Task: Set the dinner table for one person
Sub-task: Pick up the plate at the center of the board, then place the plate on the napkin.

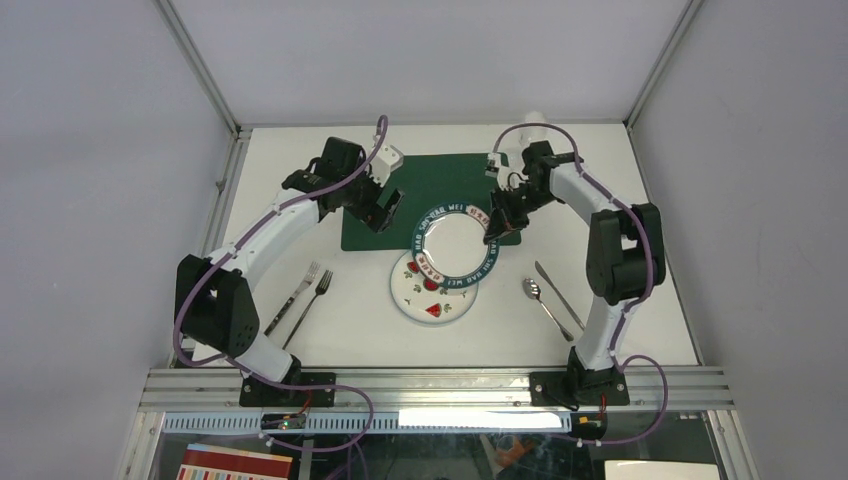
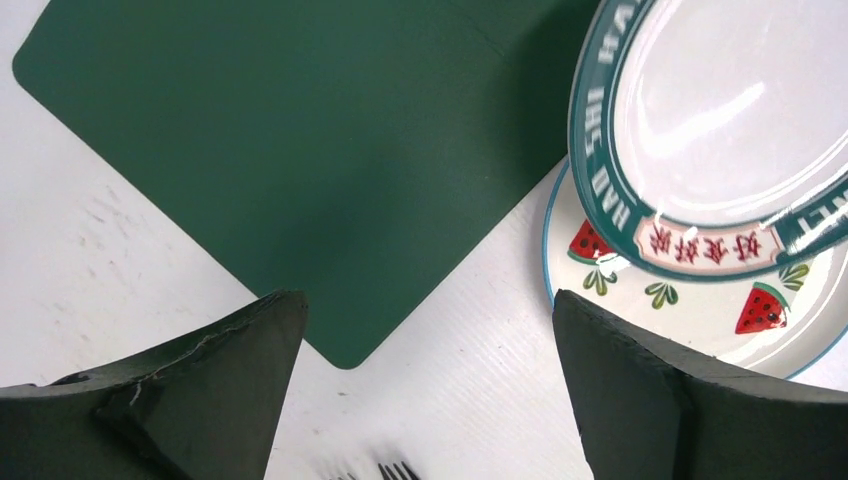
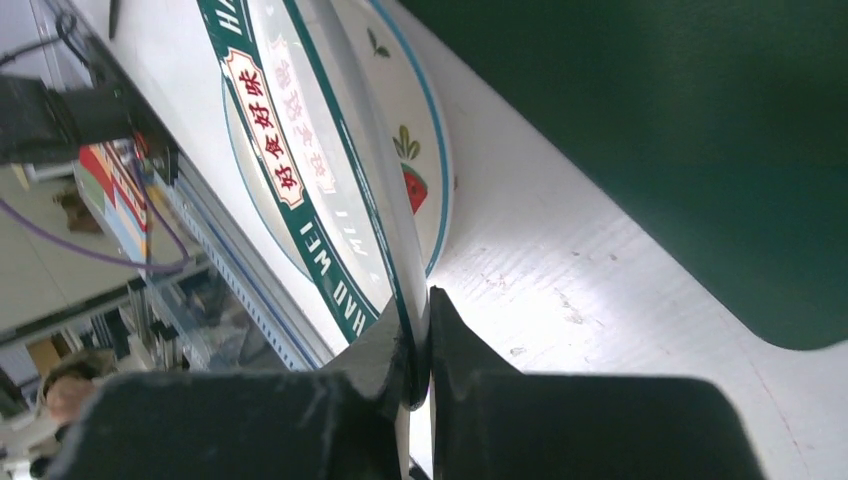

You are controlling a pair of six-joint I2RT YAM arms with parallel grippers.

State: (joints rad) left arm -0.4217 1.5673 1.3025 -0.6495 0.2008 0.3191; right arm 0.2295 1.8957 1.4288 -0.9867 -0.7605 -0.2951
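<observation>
Right gripper (image 3: 425, 335) jaws clamped on the green-rimmed plate (image 1: 452, 245) rim, overlapping the watermelon plate (image 1: 428, 301); left gripper (image 2: 430, 315) jaws wide open, empty.

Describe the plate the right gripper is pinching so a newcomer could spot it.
On the white dinner table, find the dark green placemat at centre. Over its near edge is a tilted plate, rim pinched by the right gripper. It has a green lettered band, unlike the watermelon-patterned plate under it.
</observation>
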